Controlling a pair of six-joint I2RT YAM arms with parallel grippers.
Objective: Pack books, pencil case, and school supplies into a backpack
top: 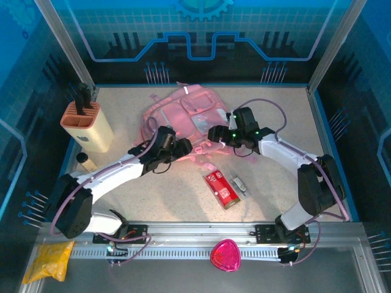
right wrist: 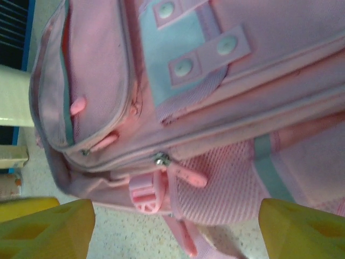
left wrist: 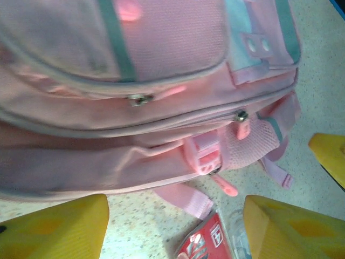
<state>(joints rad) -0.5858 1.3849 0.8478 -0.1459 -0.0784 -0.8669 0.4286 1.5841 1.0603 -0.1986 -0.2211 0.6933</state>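
the left gripper point(top: 185, 149) and right gripper point(top: 215, 133) are both hanging with jaws apart and empty at the near edge of the pink backpack point(top: 183, 113) lying mid-table, and closing here is risking pinching slack fabric, not a zip pull point(left wrist: 242, 127), leaving the red pencil case point(top: 221, 188) unpacked in front.

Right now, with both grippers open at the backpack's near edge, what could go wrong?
The main zip on the backpack looks closed; tugging it may drag the soft bag rather than open it. Loose straps lie near the left gripper and could snag a finger. The small grey-white piece lies beside the pencil case and may get knocked away.
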